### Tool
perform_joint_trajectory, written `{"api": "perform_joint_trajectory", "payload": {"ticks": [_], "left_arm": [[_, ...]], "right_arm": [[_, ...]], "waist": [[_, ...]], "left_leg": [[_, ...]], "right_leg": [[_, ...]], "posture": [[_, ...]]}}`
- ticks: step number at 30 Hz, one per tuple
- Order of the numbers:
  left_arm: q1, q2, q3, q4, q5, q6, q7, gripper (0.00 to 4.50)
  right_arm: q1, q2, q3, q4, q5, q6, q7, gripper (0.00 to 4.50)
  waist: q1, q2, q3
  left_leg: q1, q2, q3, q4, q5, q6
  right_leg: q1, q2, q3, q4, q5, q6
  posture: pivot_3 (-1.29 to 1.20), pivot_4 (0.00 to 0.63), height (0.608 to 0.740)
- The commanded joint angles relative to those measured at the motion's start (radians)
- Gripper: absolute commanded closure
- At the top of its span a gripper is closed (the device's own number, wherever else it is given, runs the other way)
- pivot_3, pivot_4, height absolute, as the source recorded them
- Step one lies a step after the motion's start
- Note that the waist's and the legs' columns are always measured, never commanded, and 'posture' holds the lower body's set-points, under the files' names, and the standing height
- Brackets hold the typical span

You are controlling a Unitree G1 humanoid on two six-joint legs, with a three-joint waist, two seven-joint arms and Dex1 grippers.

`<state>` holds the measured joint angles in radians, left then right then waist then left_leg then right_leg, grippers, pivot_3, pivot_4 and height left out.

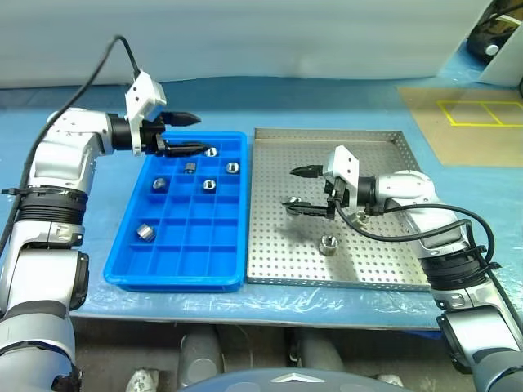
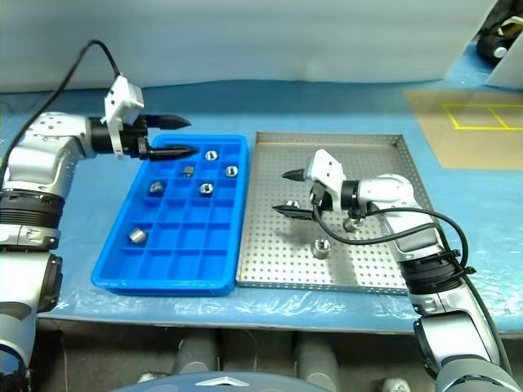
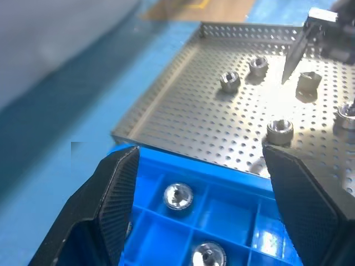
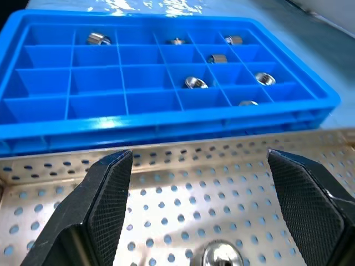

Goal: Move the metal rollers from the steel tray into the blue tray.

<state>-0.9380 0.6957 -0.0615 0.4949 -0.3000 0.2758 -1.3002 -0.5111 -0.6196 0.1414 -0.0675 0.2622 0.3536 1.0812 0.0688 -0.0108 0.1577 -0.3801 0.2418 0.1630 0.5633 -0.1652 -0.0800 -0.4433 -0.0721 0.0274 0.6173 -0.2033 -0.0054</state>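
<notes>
No readable text, labels or numbers — none on anything

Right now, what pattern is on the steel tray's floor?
The steel tray has a grey floor dotted with regular small round holes, clearest in the right wrist view.

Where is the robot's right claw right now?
In the head view, the right gripper hangs open on the right side, above the steel tray, next to the blue tray, with a metal roller lying nearby.
</notes>
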Motion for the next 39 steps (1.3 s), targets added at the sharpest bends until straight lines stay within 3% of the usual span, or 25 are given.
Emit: {"api": "perform_joint_trajectory", "payload": {"ticks": [1, 4, 7, 11, 19, 39], "left_arm": [[-0.166, -0.211, -0.119, 0.269, 0.109, -0.187, -0.058, 0.76], [-0.257, -0.354, -0.14, 0.487, 0.173, -0.303, -0.052, 0.76], [-0.304, -0.439, -0.141, 0.616, 0.21, -0.377, -0.064, 0.76], [-0.323, -0.51, -0.164, 0.717, 0.278, -0.445, -0.09, 0.76], [-0.319, -0.543, -0.2, 0.801, 0.412, -0.519, -0.051, 0.76], [-0.22, -0.622, -0.22, 0.836, 0.554, -0.533, 0.192, 0.76]], "right_arm": [[0.112, -0.055, -0.122, -0.167, 0.035, 0.06, -0.076, 0.51], [0.207, -0.074, -0.188, -0.28, 0.048, 0.113, -0.145, 0.51], [0.283, -0.082, -0.233, -0.378, 0.07, 0.168, -0.192, 0.51], [0.368, -0.099, -0.296, -0.476, 0.097, 0.228, -0.243, 0.51], [0.492, -0.122, -0.38, -0.591, 0.134, 0.294, -0.305, 0.51], [0.577, -0.134, -0.394, -0.64, 0.146, 0.301, -0.372, 0.51]], "waist": [[0.019, 0.0, 0.0], [0.03, 0.0, 0.0], [-0.015, -0.002, 0.001], [-0.059, -0.002, 0.001], [-0.091, -0.002, 0.001], [-0.124, -0.002, 0.001]], "left_leg": [[-0.001, -0.001, -0.001, 0.0, 0.0, 0.0], [0.0, -0.002, 0.002, 0.004, -0.003, 0.006], [-0.003, -0.004, 0.005, 0.014, -0.009, 0.015], [0.0, -0.002, 0.005, 0.01, -0.008, 0.013], [0.002, -0.003, 0.005, 0.012, -0.009, 0.016], [-0.001, -0.003, 0.006, 0.012, -0.012, 0.021]], "right_leg": [[0.003, -0.001, 0.001, 0.0, 0.0, 0.0], [0.013, -0.005, 0.002, -0.008, -0.001, 0.0], [0.014, -0.005, 0.002, -0.012, 0.002, 0.004], [0.013, -0.004, 0.003, -0.012, 0.002, 0.007], [0.014, -0.003, 0.004, -0.012, 0.002, 0.007], [0.013, -0.004, 0.003, -0.017, 0.002, 0.008]], "posture": [[-0.25, 0.15, 0.74], [-0.32, 0.15, 0.74], [-0.39, 0.15, 0.74], [-0.48, 0.15, 0.74], [-0.56, 0.15, 0.74], [-0.6, 0.15, 0.74]]}}
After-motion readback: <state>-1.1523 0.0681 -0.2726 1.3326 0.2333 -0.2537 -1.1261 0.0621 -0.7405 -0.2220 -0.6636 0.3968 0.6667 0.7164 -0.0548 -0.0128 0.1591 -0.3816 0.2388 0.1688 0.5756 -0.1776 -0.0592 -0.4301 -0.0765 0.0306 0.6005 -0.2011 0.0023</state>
